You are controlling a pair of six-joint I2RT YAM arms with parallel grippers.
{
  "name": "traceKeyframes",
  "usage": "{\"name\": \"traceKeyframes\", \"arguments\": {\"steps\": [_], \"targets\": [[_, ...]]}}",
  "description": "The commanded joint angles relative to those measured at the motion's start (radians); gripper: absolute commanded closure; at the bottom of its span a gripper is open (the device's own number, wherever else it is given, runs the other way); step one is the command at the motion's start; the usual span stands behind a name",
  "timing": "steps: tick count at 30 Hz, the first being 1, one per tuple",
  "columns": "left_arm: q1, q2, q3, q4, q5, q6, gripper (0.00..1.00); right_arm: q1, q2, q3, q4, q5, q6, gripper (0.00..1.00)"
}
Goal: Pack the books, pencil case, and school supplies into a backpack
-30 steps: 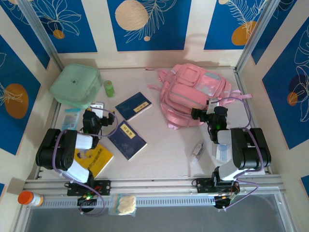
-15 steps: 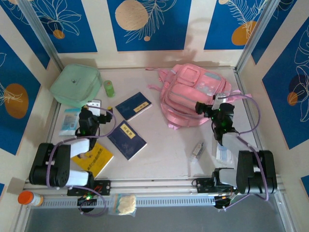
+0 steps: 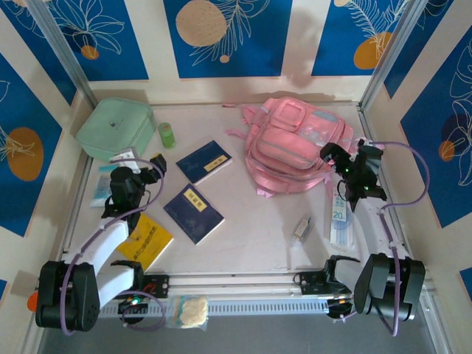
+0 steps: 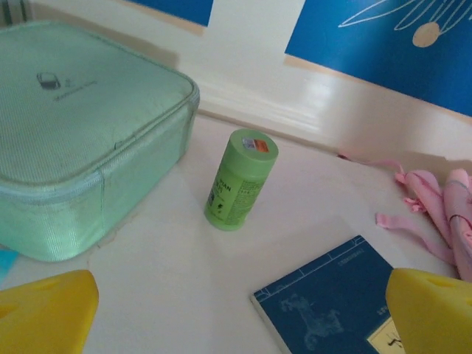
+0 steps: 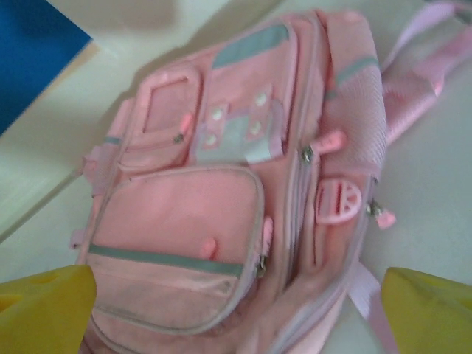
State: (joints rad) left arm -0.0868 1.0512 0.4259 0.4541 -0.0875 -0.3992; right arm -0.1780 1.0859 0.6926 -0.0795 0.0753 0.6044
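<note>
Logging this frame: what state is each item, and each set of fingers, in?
Backpack: lying front up, zips look closed.
Mint-green box: lid shut.
Green bottle: standing upright.
Far navy book: closed, flat.
Near navy book: closed, flat.
Yellow book: closed, flat.
Left fingers: open, empty.
Right fingers: open, empty.

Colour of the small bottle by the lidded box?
Light green bottle; clearest in the left wrist view.
</note>
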Motion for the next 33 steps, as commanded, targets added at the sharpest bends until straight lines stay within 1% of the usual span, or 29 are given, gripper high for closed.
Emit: {"name": "traceKeyframes", "arguments": {"steps": [1, 3, 7, 10, 12, 15, 19, 23, 25, 27, 29, 33], "targets": [[0.015, -0.014, 0.077, -0.204, 0.045, -0.121, 0.01, 0.020, -0.006, 0.062, -0.187, -0.085, 0.061, 0.01], [0.013, -0.028, 0.098, -0.276, 0.069, -0.138, 0.01, 0.036, -0.003, 0.077, -0.247, -0.089, 0.067, 0.01], [0.000, -0.066, 0.084, -0.305, 0.151, -0.176, 0.01, 0.077, 0.035, 0.101, -0.331, -0.140, 0.079, 0.01], [-0.040, -0.086, 0.079, -0.341, 0.185, -0.202, 0.01, 0.112, 0.074, 0.118, -0.389, -0.155, 0.086, 0.01], [-0.082, -0.094, 0.076, -0.361, 0.190, -0.211, 0.01, 0.130, 0.094, 0.121, -0.413, -0.173, 0.097, 0.01], [-0.168, -0.086, 0.077, -0.370, 0.189, -0.209, 0.00, 0.160, 0.118, 0.106, -0.412, -0.214, 0.123, 0.01], [-0.310, -0.063, 0.098, -0.400, 0.144, -0.204, 0.01, 0.187, 0.146, 0.105, -0.434, -0.212, 0.187, 0.01], [-0.415, -0.010, 0.128, -0.384, 0.127, -0.217, 0.01, 0.229, 0.166, 0.079, -0.374, -0.232, 0.257, 0.01], [-0.461, 0.021, 0.152, -0.377, 0.121, -0.219, 0.01, 0.235, 0.192, 0.094, -0.371, -0.234, 0.271, 0.01], [-0.508, 0.052, 0.175, -0.365, 0.097, -0.215, 0.01, 0.246, 0.222, 0.109, -0.368, -0.215, 0.282, 0.01], [-0.538, 0.089, 0.195, -0.345, 0.089, -0.217, 0.00, 0.248, 0.248, 0.124, -0.387, -0.167, 0.307, 0.01], [-0.595, 0.167, 0.238, -0.319, 0.082, -0.221, 0.01, 0.226, 0.275, 0.136, -0.347, -0.101, 0.342, 0.00]]}}
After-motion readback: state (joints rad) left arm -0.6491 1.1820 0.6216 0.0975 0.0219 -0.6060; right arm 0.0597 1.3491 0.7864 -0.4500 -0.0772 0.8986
